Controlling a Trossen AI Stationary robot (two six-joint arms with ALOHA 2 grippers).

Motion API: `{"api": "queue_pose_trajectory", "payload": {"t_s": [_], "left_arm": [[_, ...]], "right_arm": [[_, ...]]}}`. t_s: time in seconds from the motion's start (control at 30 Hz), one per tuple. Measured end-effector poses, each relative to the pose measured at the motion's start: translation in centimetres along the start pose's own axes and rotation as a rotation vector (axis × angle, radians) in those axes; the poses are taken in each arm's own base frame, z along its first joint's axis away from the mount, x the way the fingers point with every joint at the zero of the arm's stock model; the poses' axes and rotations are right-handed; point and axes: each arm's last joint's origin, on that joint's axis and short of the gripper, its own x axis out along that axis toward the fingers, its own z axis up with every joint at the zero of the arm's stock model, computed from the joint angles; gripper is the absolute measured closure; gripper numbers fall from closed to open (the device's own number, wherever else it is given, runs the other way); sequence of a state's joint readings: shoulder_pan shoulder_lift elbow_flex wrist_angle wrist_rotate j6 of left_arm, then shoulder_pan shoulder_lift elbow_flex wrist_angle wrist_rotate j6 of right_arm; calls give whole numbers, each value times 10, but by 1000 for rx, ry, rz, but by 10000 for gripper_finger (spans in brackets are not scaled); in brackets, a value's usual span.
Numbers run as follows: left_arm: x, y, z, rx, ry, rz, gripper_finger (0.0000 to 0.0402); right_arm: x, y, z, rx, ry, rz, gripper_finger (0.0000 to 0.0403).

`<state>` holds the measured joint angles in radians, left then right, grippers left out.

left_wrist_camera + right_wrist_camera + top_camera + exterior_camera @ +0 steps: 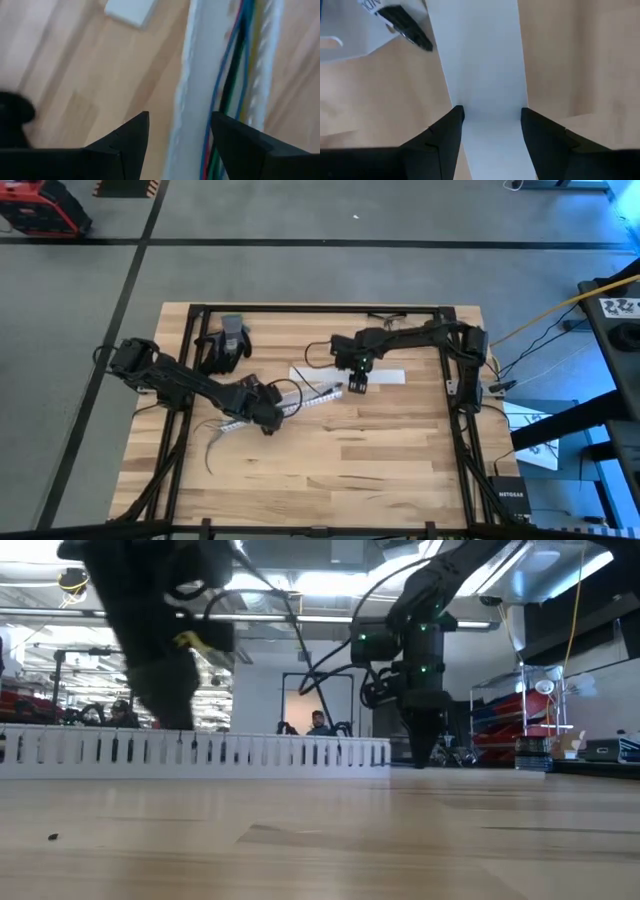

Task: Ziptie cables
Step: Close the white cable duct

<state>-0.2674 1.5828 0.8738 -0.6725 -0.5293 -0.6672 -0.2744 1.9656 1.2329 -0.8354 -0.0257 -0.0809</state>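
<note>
Cables point(235, 75) are sitting inside the white slotted channel point(322, 394) near the middle of the bench point(380, 460), a run of coloured and dark wires lying along its length, with a few loose dark ones point(212, 442) trailing off toward the left edge.

Starting on the left: the left arm reaches in low from the bench's left side, elbow bent, and its tool point(180, 135) hangs right over the channel's left end. Fingers are parted, straddling the channel wall and the wires, not clamped on anything as far as I can see.

Moving right, the right arm stretches in from the right side, wrist pointing down, and its tool point(491, 125) has a flat white strip point(480, 65) under its fingers. Looks to me like it's hovering just above that strip, fingers part open and not gripping it.

My read is this is still the set-up stage, no ziptie around the bundle yet. Next move probably needs the left tool to shift the channel into line with the flat white strip.
</note>
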Motion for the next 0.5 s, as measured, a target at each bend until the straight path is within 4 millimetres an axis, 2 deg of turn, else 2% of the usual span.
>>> {"api": "queue_pose_trajectory", "payload": {"t_s": [0.27, 0.5], "left_arm": [[-16, -6, -37, 38, 169, 97, 194], [-34, -10, -63, 45, 232, 161, 194]], "right_arm": [[0, 42, -5, -69, 45, -26, 205], [0, 53, -13, -109, 118, -24, 205]]}}
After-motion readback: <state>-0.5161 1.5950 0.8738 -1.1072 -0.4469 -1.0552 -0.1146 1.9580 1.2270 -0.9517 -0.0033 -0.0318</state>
